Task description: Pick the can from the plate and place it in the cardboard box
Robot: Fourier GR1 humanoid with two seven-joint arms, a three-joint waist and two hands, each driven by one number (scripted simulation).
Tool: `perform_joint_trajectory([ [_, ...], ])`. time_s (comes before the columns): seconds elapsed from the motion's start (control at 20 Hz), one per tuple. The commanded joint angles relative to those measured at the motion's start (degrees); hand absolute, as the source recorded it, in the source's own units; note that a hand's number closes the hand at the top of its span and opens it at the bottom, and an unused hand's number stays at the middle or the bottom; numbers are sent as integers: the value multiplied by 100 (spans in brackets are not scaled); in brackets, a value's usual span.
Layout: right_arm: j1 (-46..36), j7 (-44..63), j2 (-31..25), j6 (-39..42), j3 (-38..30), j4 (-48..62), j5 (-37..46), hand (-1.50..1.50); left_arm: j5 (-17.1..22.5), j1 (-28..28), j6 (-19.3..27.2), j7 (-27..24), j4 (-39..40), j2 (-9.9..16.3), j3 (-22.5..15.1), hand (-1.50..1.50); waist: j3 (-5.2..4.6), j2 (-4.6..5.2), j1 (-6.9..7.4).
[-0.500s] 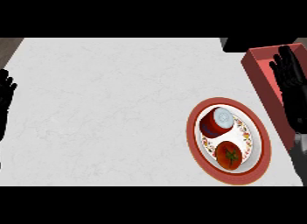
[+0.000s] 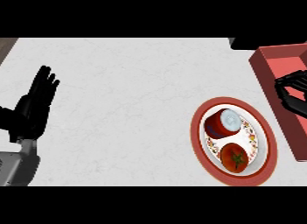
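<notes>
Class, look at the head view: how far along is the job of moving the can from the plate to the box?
Done: nothing; the can lies on the plate beside a tomato. In hand: nothing; the right hand hovers over the red box, fingers curled, empty. The left hand rests open at left. Left: grasping, carrying, placing.
</notes>
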Motion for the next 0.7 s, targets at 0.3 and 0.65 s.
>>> perform_joint_trajectory([
  [0.3, -802, -2766, -1126, 1638, 97, 2012, 957, -150, 55, 220, 149, 411, -520, -356, -277, 0, -12, -30, 35],
  [0.65, -1282, -2398, -2072, 2884, 1317, 1766, 2108, -150, -91, 317, 275, 638, -831, -379, -441, 0, -28, -72, 43],
])
